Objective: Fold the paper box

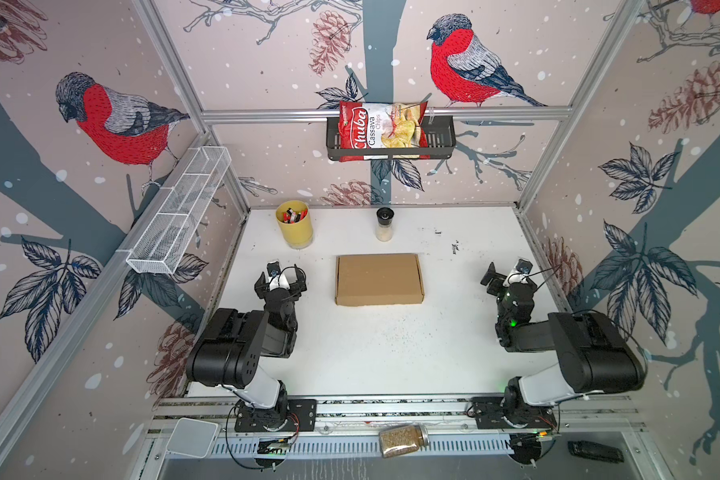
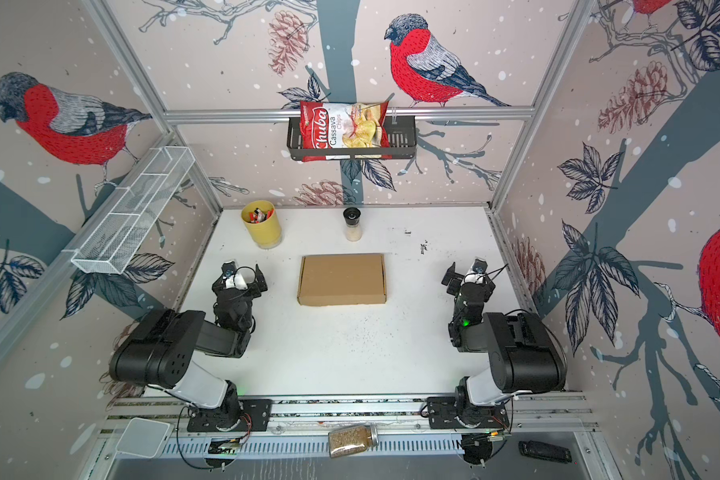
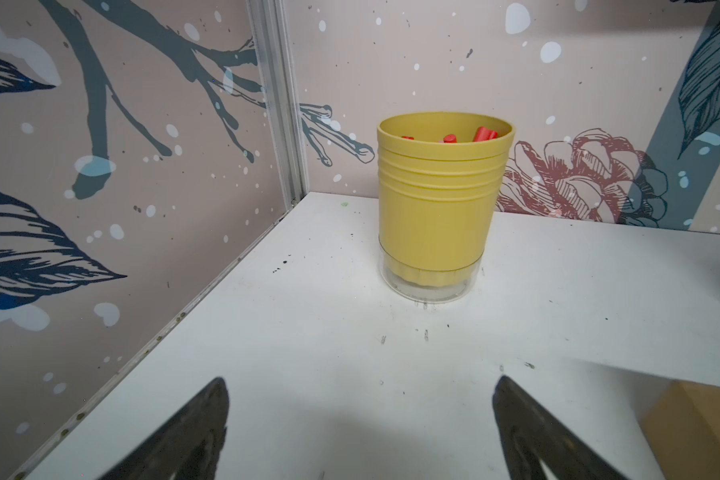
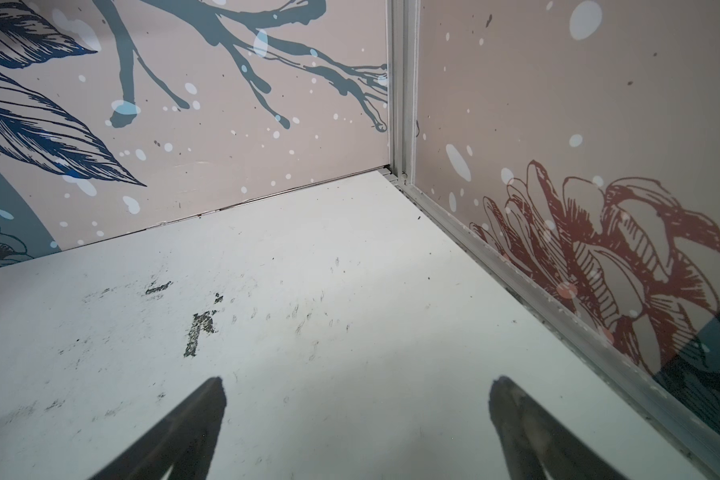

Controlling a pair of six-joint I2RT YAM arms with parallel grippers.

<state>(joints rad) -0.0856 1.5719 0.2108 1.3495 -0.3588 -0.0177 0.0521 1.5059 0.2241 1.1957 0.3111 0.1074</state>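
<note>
The paper box (image 1: 379, 279) (image 2: 342, 279) lies in the middle of the white table (image 1: 371, 353) as a flat, shallow brown cardboard rectangle with its top down. One corner of the paper box (image 3: 699, 428) shows in the left wrist view. My left gripper (image 1: 281, 275) (image 2: 240, 274) (image 3: 361, 382) hovers to the box's left, apart from it, open and empty. On the box's right, close to the side wall, my right gripper (image 1: 510, 270) (image 2: 468, 272) (image 4: 359, 380) also stands open over bare table. Neither gripper touches the box.
A yellow cup (image 1: 295, 226) (image 3: 437, 208) of red items stands at the back left, ahead of my left gripper. A black-capped shaker (image 1: 384, 224) stands behind the box. On the walls hang a chips basket (image 1: 391, 141) and a white mesh shelf (image 1: 179, 212). A grain jar (image 1: 404, 439) lies on the front rail.
</note>
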